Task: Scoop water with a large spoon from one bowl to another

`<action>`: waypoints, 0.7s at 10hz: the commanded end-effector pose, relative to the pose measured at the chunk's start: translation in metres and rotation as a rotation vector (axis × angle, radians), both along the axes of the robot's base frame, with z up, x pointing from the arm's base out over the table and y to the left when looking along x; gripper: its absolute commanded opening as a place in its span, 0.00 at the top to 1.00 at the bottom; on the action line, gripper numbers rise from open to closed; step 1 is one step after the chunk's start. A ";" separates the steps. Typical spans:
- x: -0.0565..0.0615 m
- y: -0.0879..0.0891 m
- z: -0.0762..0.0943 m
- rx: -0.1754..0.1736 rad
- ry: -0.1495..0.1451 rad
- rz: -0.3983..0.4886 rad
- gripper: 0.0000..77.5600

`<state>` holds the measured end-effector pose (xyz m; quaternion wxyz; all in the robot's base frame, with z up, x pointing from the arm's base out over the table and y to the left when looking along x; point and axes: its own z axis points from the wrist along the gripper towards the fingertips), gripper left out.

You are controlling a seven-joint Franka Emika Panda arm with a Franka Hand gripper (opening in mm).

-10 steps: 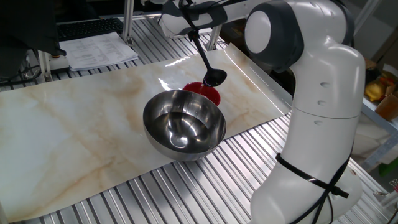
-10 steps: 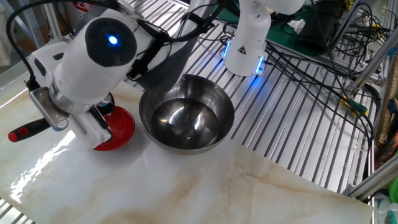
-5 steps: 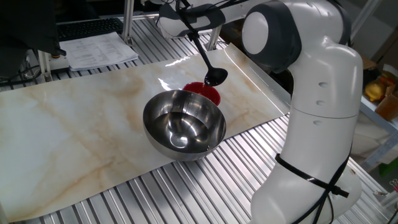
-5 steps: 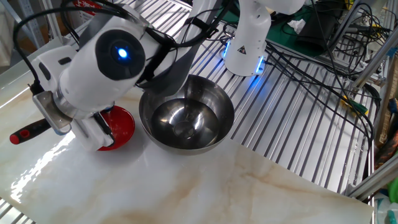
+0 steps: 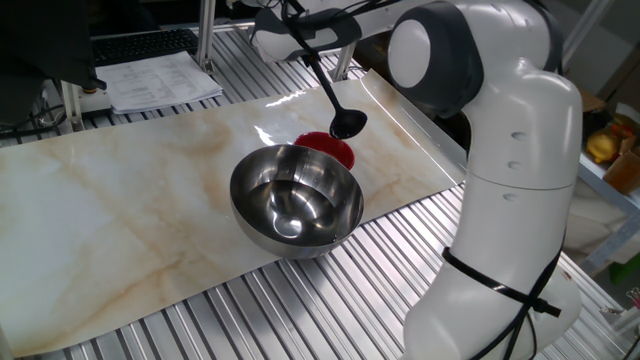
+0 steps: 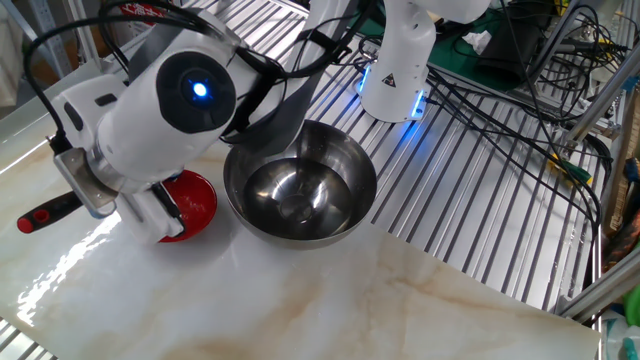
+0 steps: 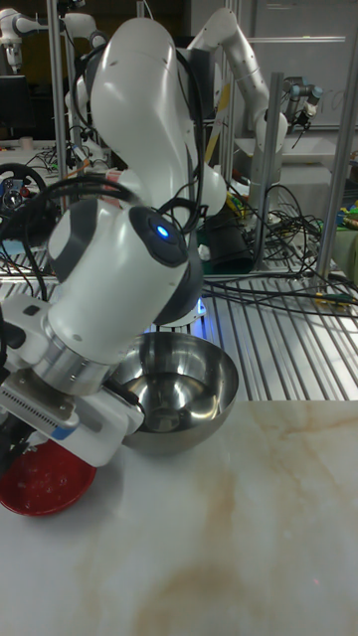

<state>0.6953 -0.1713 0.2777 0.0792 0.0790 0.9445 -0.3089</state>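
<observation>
Hovering over the red bowl (image 5: 330, 150) beside the steel bowl (image 5: 296, 200), the ladle (image 5: 346, 124), clamped in the gripper (image 5: 300, 38), looks about to pour.

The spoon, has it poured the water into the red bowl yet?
The large spoon has left the steel bowl and hangs over the red bowl, held at its handle. Whether it carries water, or has poured any, cannot be told. The steel bowl holds water, so more scoops may follow.

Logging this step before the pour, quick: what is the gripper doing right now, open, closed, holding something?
Gripper: closed on the handle of the large spoon, whose scoop hangs above the red bowl.
</observation>
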 end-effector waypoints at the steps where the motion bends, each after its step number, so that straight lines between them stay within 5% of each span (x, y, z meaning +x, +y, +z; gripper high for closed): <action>1: 0.002 0.000 0.004 -0.089 -0.003 -0.020 0.98; 7: 0.003 0.001 0.004 -0.135 0.008 -0.049 0.98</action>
